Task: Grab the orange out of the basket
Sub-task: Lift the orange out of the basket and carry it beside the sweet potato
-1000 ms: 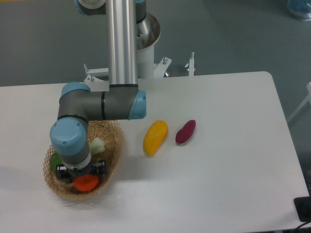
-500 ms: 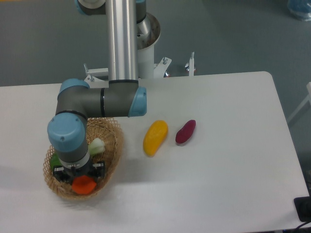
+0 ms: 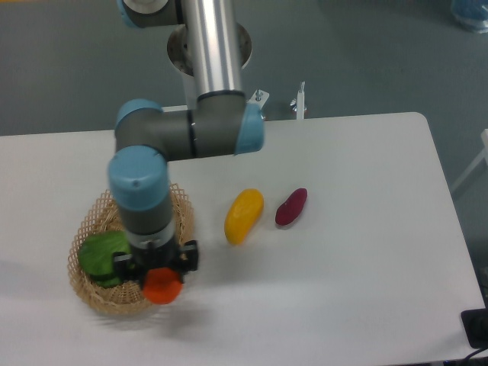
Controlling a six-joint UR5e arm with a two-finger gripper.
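Note:
The small round orange [image 3: 162, 285] hangs at the tip of my gripper [image 3: 159, 277], which is shut on it. It is held above the right rim of the tan wicker basket [image 3: 90, 222], near the table's front left. My arm's wrist [image 3: 139, 191] stands over the basket's middle and hides part of its inside. The fingertips are mostly hidden by the black gripper body and the fruit.
A green leafy vegetable [image 3: 103, 256] lies in the basket's left half. To the right on the white table [image 3: 358, 252] lie a yellow mango-shaped fruit [image 3: 244, 216] and a purple eggplant-shaped piece [image 3: 291, 207]. The arm's base mount [image 3: 252, 103] stands at the far edge.
The gripper has risen and shifted right with the orange, from inside the basket to above its right rim. The green vegetable, earlier mostly covered by the arm, now shows.

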